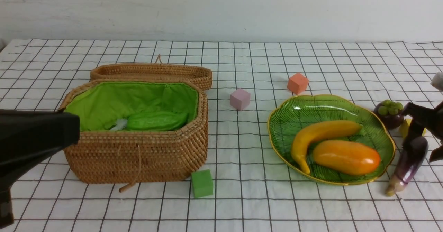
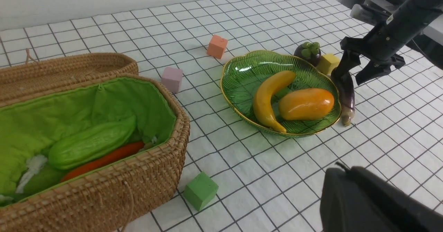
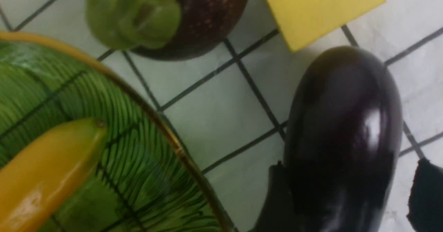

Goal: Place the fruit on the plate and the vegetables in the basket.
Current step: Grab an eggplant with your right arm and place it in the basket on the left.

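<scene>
The wicker basket (image 1: 138,156) stands at the left with the pale-green lumpy piece (image 1: 155,121) in it. The left wrist view also shows the carrot (image 2: 107,157) beside that piece. The green leaf plate (image 1: 311,107) at the right holds the banana (image 1: 318,133) and the mango (image 1: 346,157). The mangosteen (image 1: 389,112) sits on the cloth just right of the plate. The eggplant (image 1: 410,159) lies on the cloth by the plate's right rim. My right gripper (image 1: 424,138) is open, its jaws straddling the eggplant's (image 3: 342,121) thick end. My left gripper (image 2: 341,169) is shut and empty, in front of the basket.
The basket's lid (image 1: 152,71) lies open behind it. Small cubes lie about: orange (image 1: 297,83), pink (image 1: 240,99), green (image 1: 202,183) by the basket's front corner, and yellow (image 3: 322,7) next to the mangosteen and the eggplant.
</scene>
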Robot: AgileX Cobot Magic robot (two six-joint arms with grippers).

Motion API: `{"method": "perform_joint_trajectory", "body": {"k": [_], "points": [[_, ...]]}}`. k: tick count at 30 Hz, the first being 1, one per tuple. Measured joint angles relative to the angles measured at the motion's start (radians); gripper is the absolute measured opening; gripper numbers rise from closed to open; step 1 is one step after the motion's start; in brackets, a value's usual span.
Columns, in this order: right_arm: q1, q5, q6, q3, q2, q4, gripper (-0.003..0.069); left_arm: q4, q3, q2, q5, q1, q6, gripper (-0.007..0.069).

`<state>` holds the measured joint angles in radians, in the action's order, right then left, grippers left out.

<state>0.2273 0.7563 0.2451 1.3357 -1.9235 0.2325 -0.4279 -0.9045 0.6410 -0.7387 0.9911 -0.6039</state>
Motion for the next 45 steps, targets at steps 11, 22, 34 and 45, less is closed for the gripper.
{"method": "perform_joint_trajectory", "body": {"k": [11,22,34,45], "points": [[0.005,-0.012,-0.058,0.026,-0.061,0.003,0.0442,0.016,0.000,0.000,-0.018,0.000,0.000,-0.0013],[0.004,0.224,-0.168,0.010,0.070,-0.012,0.0439,0.018,0.000,0.000,-0.125,0.000,0.039,-0.0008],[-0.346,0.202,-0.426,0.178,0.440,0.362,0.0439,-0.045,0.000,0.000,-0.216,0.000,-0.006,-0.0006],[-0.912,-0.334,-1.024,0.604,-0.014,0.572,0.0439,-0.205,0.000,0.000,-0.358,0.000,-0.187,-0.0006]]}}
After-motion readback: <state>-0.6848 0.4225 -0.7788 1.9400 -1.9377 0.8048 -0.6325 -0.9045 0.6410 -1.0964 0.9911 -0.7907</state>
